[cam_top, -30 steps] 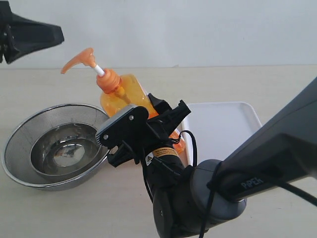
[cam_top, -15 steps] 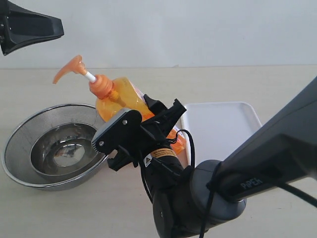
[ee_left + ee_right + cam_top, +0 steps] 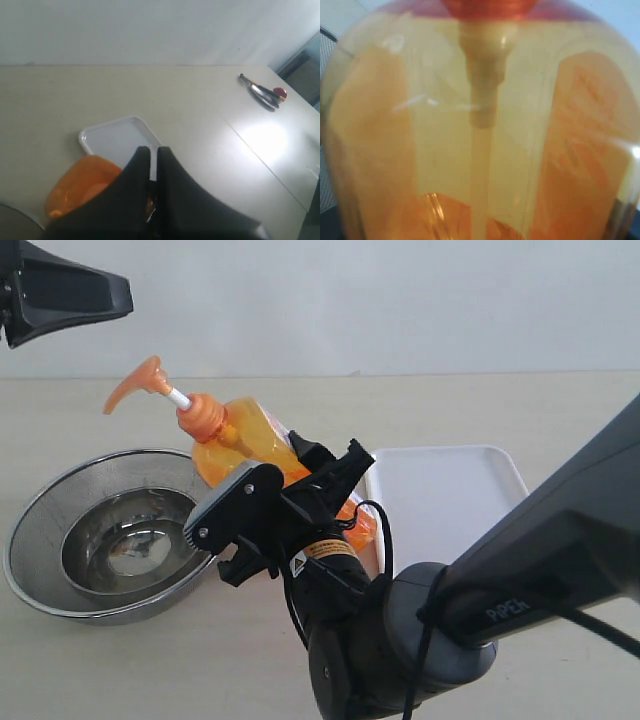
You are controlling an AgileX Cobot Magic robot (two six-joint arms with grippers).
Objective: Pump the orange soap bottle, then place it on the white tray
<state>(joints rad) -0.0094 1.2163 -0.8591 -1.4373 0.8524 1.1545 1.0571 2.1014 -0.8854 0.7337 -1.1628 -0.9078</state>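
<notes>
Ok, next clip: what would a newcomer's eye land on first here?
First, the orange soap bottle at centre, held tilted in the right gripper, with its pump head leaning toward the steel bowl on the left. Next, the white tray lying just right of the bottle. The left gripper hangs shut in the upper-left corner, apart from everything.

The exterior camera is facing across the desk (image 3: 560,410). The left wrist camera is overlooking the same tray (image 3: 115,142) from high up. The right wrist camera is hugging the bottle (image 3: 480,125).
</notes>
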